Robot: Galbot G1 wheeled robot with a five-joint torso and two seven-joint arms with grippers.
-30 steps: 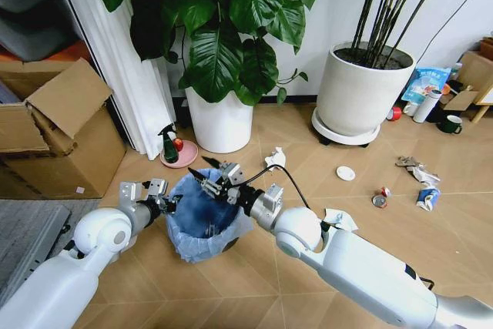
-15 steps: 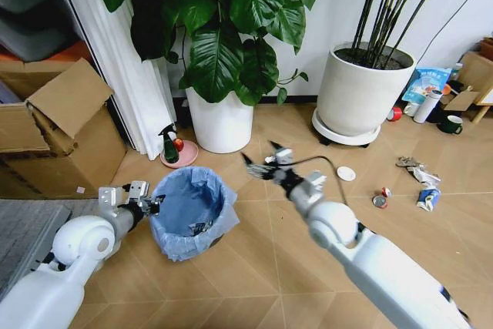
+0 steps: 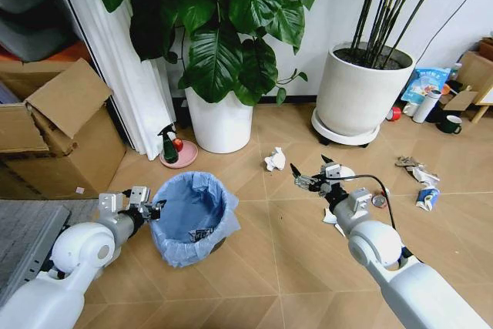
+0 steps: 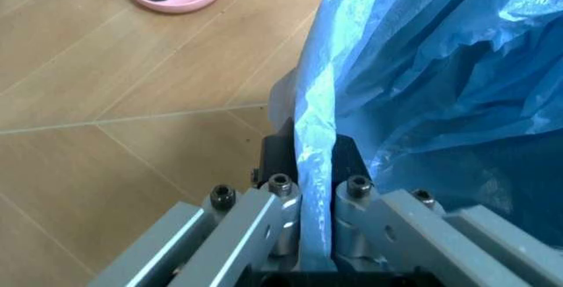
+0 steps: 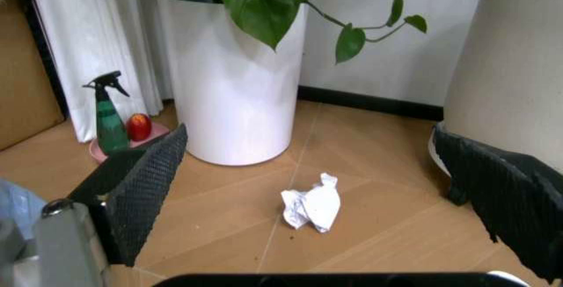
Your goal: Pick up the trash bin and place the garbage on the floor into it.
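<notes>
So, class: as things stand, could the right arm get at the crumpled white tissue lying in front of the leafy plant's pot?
Probably yes. The right gripper hangs open over bare floor just beside the crumpled tissue, and the right wrist view shows the tissue between its spread fingers with nothing in between.

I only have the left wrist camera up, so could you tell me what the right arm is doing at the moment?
Observer: The right gripper is out over the floor to the right of the trash bin, with its fingers open and nothing between them.
Operator: Thank you. Is any litter close to it?
Observer: Yes, a crumpled tissue lies on the floor just ahead of it, in front of the white plant pot.
Operator: And does my left gripper look secure on the bin from above?
Observer: The left gripper is at the bin's left rim, closed on the blue bag and the rim.
</notes>
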